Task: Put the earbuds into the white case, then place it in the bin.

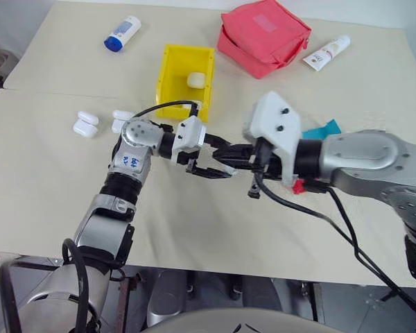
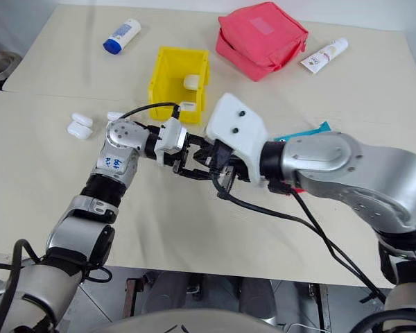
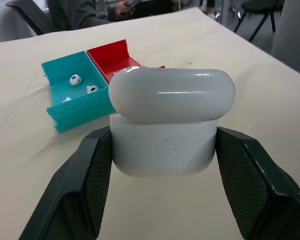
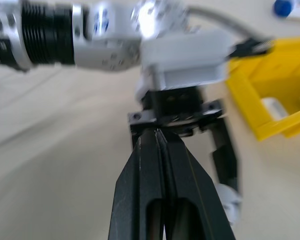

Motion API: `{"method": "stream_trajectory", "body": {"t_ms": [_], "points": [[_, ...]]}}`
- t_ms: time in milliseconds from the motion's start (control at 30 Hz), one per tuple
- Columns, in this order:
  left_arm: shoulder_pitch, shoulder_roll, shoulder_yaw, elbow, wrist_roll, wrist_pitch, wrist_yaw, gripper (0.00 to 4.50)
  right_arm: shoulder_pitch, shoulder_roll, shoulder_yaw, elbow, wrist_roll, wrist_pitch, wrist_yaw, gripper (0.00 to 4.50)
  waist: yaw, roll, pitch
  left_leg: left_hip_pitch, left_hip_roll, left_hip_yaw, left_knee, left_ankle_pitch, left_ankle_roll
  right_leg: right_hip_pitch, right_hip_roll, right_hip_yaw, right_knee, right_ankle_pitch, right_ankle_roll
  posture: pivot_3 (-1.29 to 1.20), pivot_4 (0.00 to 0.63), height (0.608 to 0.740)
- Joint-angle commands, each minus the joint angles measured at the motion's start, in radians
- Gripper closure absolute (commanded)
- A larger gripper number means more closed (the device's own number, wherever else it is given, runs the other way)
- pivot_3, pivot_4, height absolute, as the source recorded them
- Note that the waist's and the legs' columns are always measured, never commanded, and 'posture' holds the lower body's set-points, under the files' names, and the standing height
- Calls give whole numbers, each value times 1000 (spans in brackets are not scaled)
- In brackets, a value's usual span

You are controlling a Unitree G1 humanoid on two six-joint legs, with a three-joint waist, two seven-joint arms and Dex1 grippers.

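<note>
Cream cloth covers the table (image 1: pixel 48 180). Left fingers (image 3: pixel 85 185) clamp the case (image 3: pixel 165 125), lid slightly ajar, over the table's middle. Right fingers (image 4: pixel 162 180) are pressed together, empty, tips just beside the left gripper (image 1: pixel 211 166). At 12 o'clock of the grippers stands the bin (image 1: pixel 172 76); earbuds (image 3: pixel 75 79) lie in a teal tray (image 3: pixel 72 107).

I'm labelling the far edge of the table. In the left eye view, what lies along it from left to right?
Blue-capped tube → yellow bin → red pouch → white tube.
</note>
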Motion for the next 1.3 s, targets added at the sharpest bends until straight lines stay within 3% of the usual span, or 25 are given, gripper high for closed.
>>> {"method": "stream_trajectory", "body": {"t_ms": [33,167,433,633,767,933,1100,1133,1300], "points": [[-26,6,-2,-64,-6,2,0,1721,-27,15,45,35,-131,-11,54,4455,-2,0,0,0,0,0,0,0,0,0,0,0,0,0,0,0,150,740],[-13,25,17,-120,-28,40,12,1721,-9,-5,49,67,-225,1,101,4455,-3,0,0,-1,0,1,0,0,0,-1,0,0,0,0,0,0,150,740],[45,77,66,-239,-82,119,54,1721,114,-129,-102,40,-256,16,203,4455,0,-1,0,-2,0,0,1,0,0,-1,0,0,0,0,0,0,150,740],[92,79,106,-324,-112,181,141,1721,187,-59,-274,88,-233,-51,214,4455,-3,-1,0,-2,1,-1,1,0,0,-1,1,0,0,0,0,0,150,740],[118,79,141,-355,-127,206,217,1721,318,-39,-430,119,-141,-108,341,3597,2,-1,0,-2,1,0,1,0,0,-1,1,0,0,0,0,0,150,740],[106,72,225,-311,-115,230,413,1721,465,-16,-582,222,-187,-323,480,1841,4,-1,0,-2,-1,-1,2,0,1,0,-1,0,0,1,2,0,150,740],[36,81,268,-173,-74,199,560,1721,503,-11,-637,291,-182,-391,550,221,2,-1,0,-1,-1,-1,2,0,1,0,0,0,0,1,2,0,150,740],[14,81,276,-127,-68,184,586,1721,506,-14,-640,306,-189,-393,549,12,3,-1,0,-1,0,-1,2,0,1,0,0,0,0,1,2,0,150,740],[-102,84,274,117,-24,108,645,1721,513,-12,-623,310,-217,-398,531,12,3,-2,0,-1,-1,0,2,0,1,0,0,-1,1,1,2,0,150,740]]}}
